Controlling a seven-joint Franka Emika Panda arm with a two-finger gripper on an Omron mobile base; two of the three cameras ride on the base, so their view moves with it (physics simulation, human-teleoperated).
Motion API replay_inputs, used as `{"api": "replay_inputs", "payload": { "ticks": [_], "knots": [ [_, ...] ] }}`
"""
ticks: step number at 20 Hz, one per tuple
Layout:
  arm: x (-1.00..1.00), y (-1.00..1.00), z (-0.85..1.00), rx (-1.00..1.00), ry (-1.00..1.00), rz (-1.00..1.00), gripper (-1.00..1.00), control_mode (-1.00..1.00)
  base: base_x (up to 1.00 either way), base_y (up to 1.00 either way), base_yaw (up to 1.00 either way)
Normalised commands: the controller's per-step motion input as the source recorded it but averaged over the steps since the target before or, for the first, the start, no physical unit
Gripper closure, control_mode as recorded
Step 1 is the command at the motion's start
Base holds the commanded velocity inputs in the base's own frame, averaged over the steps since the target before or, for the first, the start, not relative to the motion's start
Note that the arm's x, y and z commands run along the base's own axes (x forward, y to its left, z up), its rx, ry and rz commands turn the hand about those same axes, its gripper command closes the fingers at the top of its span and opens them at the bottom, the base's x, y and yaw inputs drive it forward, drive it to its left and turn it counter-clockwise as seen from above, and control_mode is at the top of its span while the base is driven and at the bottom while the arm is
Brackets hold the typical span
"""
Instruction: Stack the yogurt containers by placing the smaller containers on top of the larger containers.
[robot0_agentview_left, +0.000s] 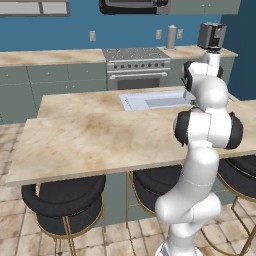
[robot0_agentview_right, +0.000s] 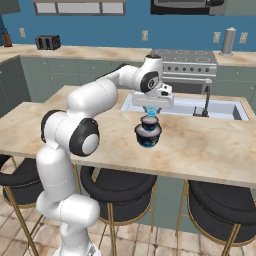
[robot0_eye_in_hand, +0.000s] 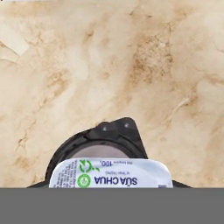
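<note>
Marbled beige worktop of a kitchen island, sink set in its far side, black stools along the near edge. Blue back wall with a stove against it. Arm reaches from the near edge over the worktop, gripper pointing straight down. Tub, dark navy with a pale rim, stands upright on the worktop between the sink and the near edge, about mid-length. Cyan cup sits in the jaws directly above the tub; jaws clamped on it. Cannot tell if the cup touches the tub. Hand view: cup's white printed lid at the bottom, tub's dark rim around and beyond it, bare marble past that.
</note>
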Motion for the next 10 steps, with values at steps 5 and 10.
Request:
{"api": "replay_inputs", "payload": {
  "ticks": [5,10],
  "knots": [
    [0.00,0.01,-0.09,0.00,0.00,0.00,1.00,-1.00,0.00,0.00,0.00],
    [0.00,0.00,-0.12,0.00,-0.01,0.00,1.00,-1.00,0.00,0.00,0.00]
  ]
}}
